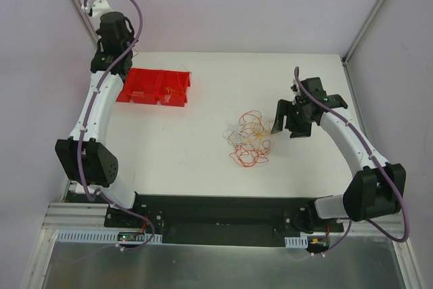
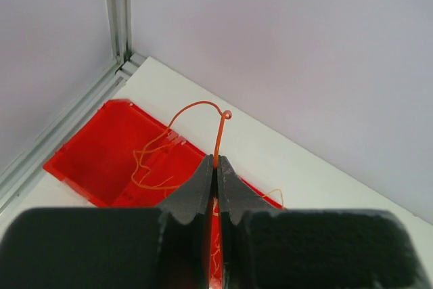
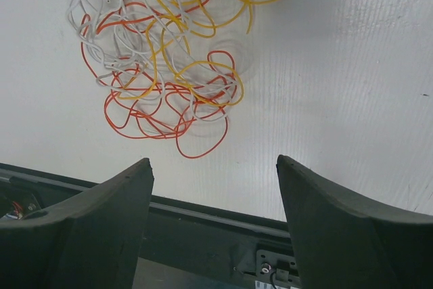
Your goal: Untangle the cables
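Note:
The cables [image 1: 249, 139] lie as a loose tangle of red, orange, yellow and white loops on the white table, right of centre. In the right wrist view the tangle [image 3: 162, 65] lies beyond my fingers. My right gripper [image 1: 292, 123] is open and empty just right of the tangle, its jaws wide apart [image 3: 213, 159]. My left gripper [image 1: 110, 64] is at the far left, above a red bin. It is shut [image 2: 216, 162] on one orange cable [image 2: 218, 137], which rises from the fingertips and curls over to the left.
A red bin [image 1: 154, 87] with three compartments stands at the back left and holds a few thin orange and yellow wires [image 2: 152, 164]. Aluminium frame posts [image 2: 118, 11] and grey walls bound the table. A black base bar [image 3: 203, 214] runs along the near edge.

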Robot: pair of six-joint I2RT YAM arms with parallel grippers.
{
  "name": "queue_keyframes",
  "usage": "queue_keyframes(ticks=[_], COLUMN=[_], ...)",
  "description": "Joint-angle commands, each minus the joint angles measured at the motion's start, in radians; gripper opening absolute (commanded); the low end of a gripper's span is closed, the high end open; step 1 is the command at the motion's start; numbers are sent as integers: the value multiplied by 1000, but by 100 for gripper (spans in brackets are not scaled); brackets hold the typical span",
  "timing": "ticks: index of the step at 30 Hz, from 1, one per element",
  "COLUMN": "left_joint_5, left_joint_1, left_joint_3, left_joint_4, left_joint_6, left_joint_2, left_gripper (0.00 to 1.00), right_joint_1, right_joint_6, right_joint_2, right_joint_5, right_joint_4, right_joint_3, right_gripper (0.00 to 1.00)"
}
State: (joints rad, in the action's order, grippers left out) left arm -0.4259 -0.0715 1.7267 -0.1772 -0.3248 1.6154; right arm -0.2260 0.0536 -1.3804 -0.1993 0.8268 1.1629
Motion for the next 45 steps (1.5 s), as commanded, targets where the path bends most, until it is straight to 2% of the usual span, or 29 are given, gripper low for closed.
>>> queue_keyframes(ticks=[1,5,9,15,19,23,27,31,36,39,41,43,45], left_joint_5=[21,52,131,360,418,454,391,398,417,385,378,401,467], left_joint_1=[16,30,53,85,104,125,131,131,130,122,124,122,122], left_joint_3=[-76,-119,-142,-82,-78,-32,-27,-7,11,5,-9,-30,-53], left_joint_4=[-5,-67,-84,-85,-91,-105,-107,-149,-196,-202,-206,-208,-208], left_joint_6=[-187,-345,-437,-465,-516,-432,-353,-313,-283,-234,-214,-195,-180], left_joint_2=[-3,38,96,245,305,389,429,489,476,410,345,284,223], left_gripper=[0,0,0,0,0,0,0,0,0,18,36,50,58], right_joint_1=[4,4,5,4,5,5,4,5,5,5,5,7,7], right_joint_6=[19,12,12,0,-1,-3,-12,-27,-38,-41,-35,-25,-11], right_joint_2=[50,47,34,-8,-26,-22,-6,0,-11,-26,-37,-40,-37], right_joint_5=[-3,4,0,8,6,-3,6,9,1,-14,-32,-70,-101], right_joint_4=[5,20,21,25,28,34,51,57,58,52,41,20,-12], right_joint_3=[-6,-3,1,37,47,32,21,27,50,57,49,32,3], right_gripper=[76,76,76,76,76,76,76,76,76,76,76,76,76])
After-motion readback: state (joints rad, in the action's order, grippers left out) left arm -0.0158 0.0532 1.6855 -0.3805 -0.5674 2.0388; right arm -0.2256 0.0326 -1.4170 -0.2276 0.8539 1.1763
